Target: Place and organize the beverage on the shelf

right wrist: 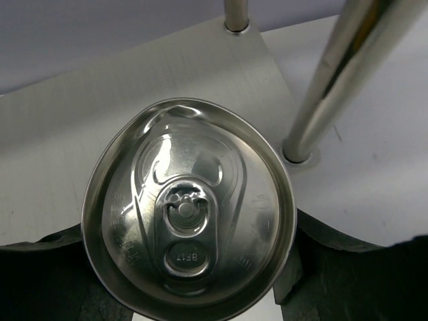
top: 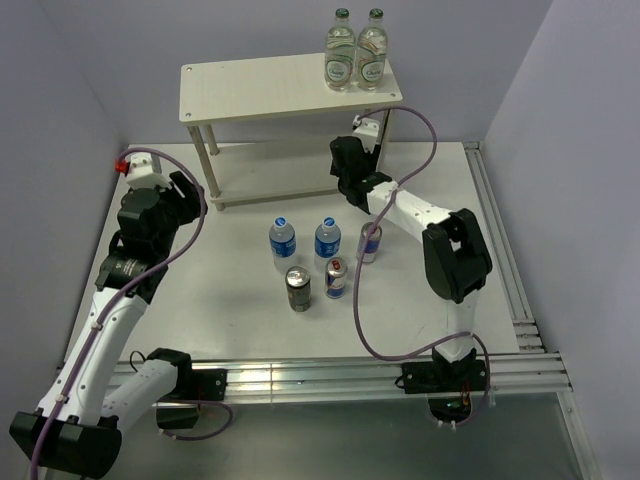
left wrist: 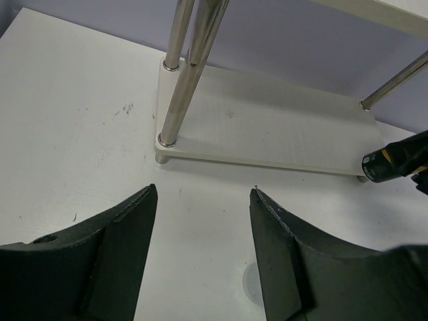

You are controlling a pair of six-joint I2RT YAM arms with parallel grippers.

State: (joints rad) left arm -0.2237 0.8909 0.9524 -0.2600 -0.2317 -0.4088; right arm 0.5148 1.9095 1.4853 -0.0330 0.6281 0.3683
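Two green-capped bottles atop shelf

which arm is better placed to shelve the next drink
Right: the right gripper holds a silver-topped metal can over the lower board of the cream-white shelf; the left gripper is open, empty.

held can: its lid is filling the right wrist view and hiding its sides.
right pincer: the can is covering most of both fingers; the bottom edge is cropping the rest.
shelf: the right gripper is hiding part of the lower board.
left pincer: the bottom edge is cutting off its fingers.
dark shape: the right edge is cutting it off; too little is showing to name it.
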